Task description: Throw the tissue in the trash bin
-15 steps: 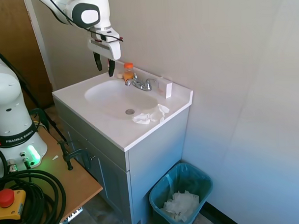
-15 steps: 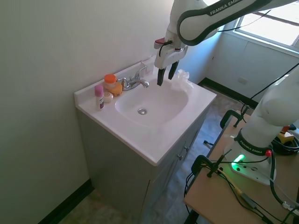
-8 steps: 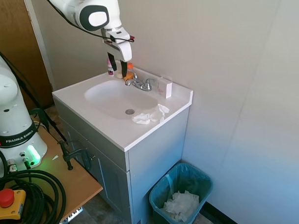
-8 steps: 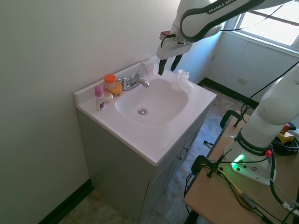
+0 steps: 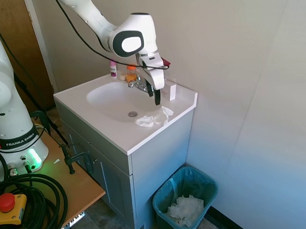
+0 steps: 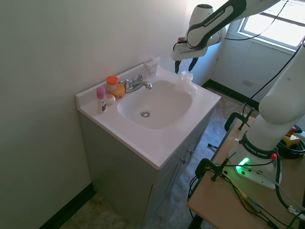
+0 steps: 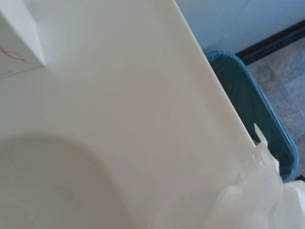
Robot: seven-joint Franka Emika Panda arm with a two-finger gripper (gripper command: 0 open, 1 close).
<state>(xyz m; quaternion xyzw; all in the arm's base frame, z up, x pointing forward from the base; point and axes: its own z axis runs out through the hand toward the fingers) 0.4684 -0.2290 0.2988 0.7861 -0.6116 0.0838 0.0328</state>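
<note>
1. Currently the crumpled white paper tissue (image 5: 154, 117) lies on the white vanity countertop (image 5: 124, 138), at the basin's edge, with nothing covering it.
2. Above it hangs the white two-finger gripper (image 5: 156, 94), fingers spread, holding nothing.
3. One teal-green plastic trash bin (image 5: 186, 201) stands on the floor beside the cabinet, with crumpled white paper (image 5: 185, 209) inside.
4. Around the chrome faucet (image 5: 142, 85): one small white box (image 5: 172, 91), one orange-capped bottle (image 6: 112, 85), one pink tube (image 6: 101, 98).
</note>
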